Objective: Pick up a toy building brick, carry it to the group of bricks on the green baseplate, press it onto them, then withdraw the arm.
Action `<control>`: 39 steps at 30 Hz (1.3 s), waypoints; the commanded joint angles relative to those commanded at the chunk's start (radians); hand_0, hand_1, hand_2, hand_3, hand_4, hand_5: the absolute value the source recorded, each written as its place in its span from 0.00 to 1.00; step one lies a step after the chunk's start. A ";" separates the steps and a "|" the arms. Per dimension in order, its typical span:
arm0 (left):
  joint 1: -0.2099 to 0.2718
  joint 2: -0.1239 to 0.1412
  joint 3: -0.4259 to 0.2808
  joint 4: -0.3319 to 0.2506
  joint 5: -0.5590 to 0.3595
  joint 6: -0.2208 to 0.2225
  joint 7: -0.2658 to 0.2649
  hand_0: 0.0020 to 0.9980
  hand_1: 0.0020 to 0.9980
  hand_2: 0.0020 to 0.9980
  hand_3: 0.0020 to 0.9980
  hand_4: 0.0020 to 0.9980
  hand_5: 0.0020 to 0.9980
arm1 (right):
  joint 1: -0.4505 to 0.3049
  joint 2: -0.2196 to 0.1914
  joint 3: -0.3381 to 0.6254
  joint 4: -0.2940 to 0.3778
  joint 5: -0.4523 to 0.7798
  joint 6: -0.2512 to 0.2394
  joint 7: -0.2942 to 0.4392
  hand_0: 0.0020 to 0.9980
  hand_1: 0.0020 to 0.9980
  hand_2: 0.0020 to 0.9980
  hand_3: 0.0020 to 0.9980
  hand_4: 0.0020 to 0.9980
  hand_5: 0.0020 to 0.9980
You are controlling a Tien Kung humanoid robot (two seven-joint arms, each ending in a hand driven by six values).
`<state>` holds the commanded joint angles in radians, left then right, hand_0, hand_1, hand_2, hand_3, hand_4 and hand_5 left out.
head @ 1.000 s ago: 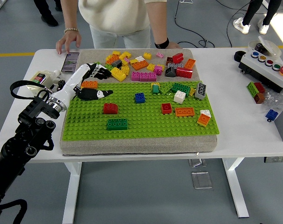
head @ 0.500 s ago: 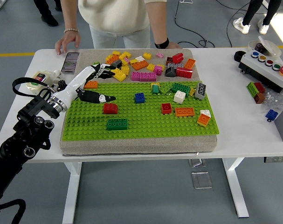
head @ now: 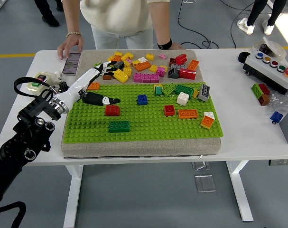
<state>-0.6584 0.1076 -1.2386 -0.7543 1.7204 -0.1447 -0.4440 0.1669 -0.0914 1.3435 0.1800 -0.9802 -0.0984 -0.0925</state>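
Left hand (head: 97, 81) is out over the far-left corner of the green baseplate (head: 144, 124), fingers spread and holding nothing, thumb low over the studs, upper fingers reaching toward the loose pile of bricks (head: 146, 66) on the grey mat just beyond its fingertips. Right hand not in view. An orange brick (head: 92, 86) lies right under the palm, partly hidden; a yellow brick (head: 120, 75) sits just ahead of the fingertips and looks like the likely pick, though I can't tell which one is the target. A red brick (head: 112, 110) is just nearer than the thumb, and a dark green brick (head: 119, 126) nearer still, both already on the baseplate. These bricks should be light, rigid, hard plastic, smooth-sided so a bit slippery, not fragile. Best hold is probably thumb against fingers on the two long side walls, studs up, leaving the underside free for pressing on. Neighbours in the pile are touching, so fingers may nudge them. A person's hand (head: 70, 44) rests on the worktop (head: 243, 118) beyond the robot's hand, by a phone (head: 71, 63).
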 joint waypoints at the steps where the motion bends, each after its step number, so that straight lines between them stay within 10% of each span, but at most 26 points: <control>1: 0.000 0.000 0.000 0.001 -0.001 0.003 -0.001 0.96 0.88 0.90 0.95 1.00 0.14 | 0.000 0.000 0.000 0.000 0.000 0.000 0.000 0.75 0.67 0.72 0.64 0.92 0.50; 11: -0.005 -0.008 0.002 0.011 -0.060 0.120 -0.025 0.84 0.80 0.80 0.85 1.00 0.13 | 0.000 -0.001 0.005 0.000 0.002 0.001 0.002 0.75 0.67 0.72 0.64 0.92 0.50; 12: -0.006 -0.008 0.001 0.012 -0.066 0.132 -0.026 0.70 0.68 0.63 0.71 1.00 0.00 | 0.000 -0.001 0.006 0.000 0.002 0.001 0.002 0.75 0.67 0.72 0.64 0.92 0.50; 17: -0.008 -0.010 0.002 0.015 -0.084 0.158 -0.030 0.70 0.68 0.63 0.71 1.00 0.00 | 0.001 -0.001 0.006 0.000 0.004 0.000 0.002 0.75 0.67 0.72 0.64 0.92 0.50; 18: -0.008 -0.010 0.002 0.016 -0.088 0.162 -0.031 0.65 0.63 0.59 0.58 1.00 0.00 | 0.001 -0.001 0.006 0.000 0.004 0.000 0.002 0.75 0.67 0.72 0.64 0.92 0.50; 39: -0.008 -0.017 0.009 0.022 -0.133 0.217 -0.028 0.58 0.58 0.59 0.55 0.96 0.00 | 0.000 -0.001 0.009 0.000 0.006 0.000 0.004 0.75 0.67 0.72 0.64 0.92 0.50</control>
<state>-0.6662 0.0909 -1.2299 -0.7326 1.5878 0.0727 -0.4718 0.1671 -0.0926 1.3521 0.1800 -0.9741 -0.0980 -0.0886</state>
